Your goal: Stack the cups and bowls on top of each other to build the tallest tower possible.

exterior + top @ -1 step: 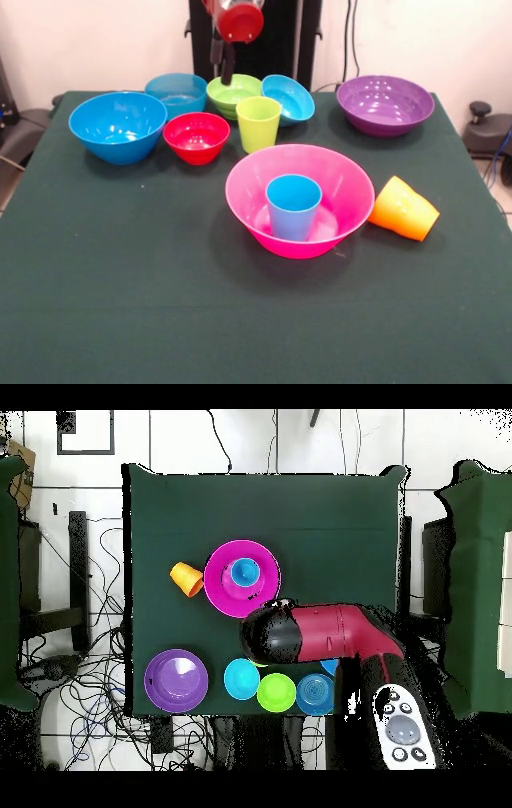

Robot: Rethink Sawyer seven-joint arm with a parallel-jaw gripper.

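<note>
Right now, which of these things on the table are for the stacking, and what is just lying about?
For the job:
- pink bowl holding the light blue cup
- orange cup, on its side
- green cup
- large blue bowl
- red bowl
- purple bowl
- three small bowls at the back

Not part of it:
- cables on the floor

A robotics lab or test room is showing here, not a home. A table [96, 320] wearing a dark green cloth is standing on a pale tiled floor [300, 444], with loose black cables [85, 674] trailing all around it. A red and black robot arm [330, 634] is reaching over the table from a black pedestal [200, 40], and more cables [350, 32] are hanging down the plain white wall [96, 40] behind.
</note>
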